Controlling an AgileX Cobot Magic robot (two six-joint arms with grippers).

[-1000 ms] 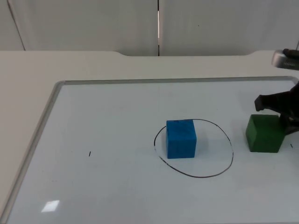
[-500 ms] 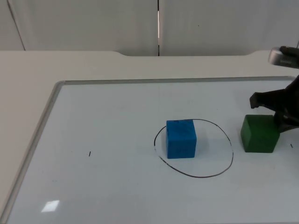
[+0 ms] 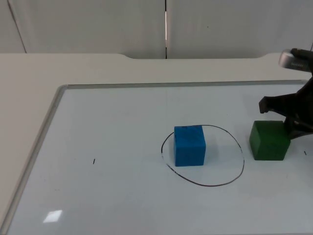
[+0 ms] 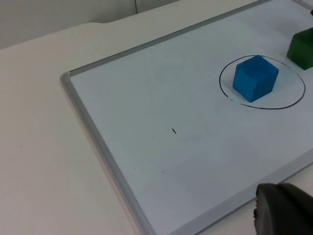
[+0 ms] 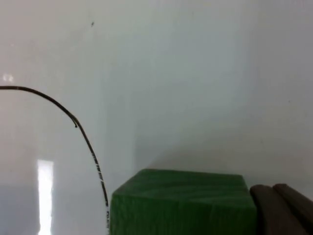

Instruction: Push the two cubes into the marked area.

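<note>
A blue cube [image 3: 190, 146] [image 4: 255, 78] stands inside the left part of a black drawn circle [image 3: 215, 185] [image 4: 264, 106]. Just outside the circle's right edge sits a green cube [image 3: 268, 140] [image 4: 303, 46] [image 5: 181, 203]. My right gripper [image 3: 289, 117] [image 5: 281, 208] is pressed against the green cube's right and far side, its fingers together with nothing between them. The circle's line [image 5: 93, 156] runs close past the cube's near corner in the right wrist view. The left arm waits off the board's near-left side, and a black fingertip of the left gripper [image 4: 283, 210] shows beyond the board's edge.
The cubes rest on a whiteboard with a grey frame [image 3: 54, 105] [image 4: 98, 147] laid on the white table. A small black mark [image 3: 94, 161] is on the board's left half. The grey partition wall stands behind the table.
My right gripper has moved left and pushed the green cube a little leftward, closer to the circle's right edge. The blue cube has stayed in place.
</note>
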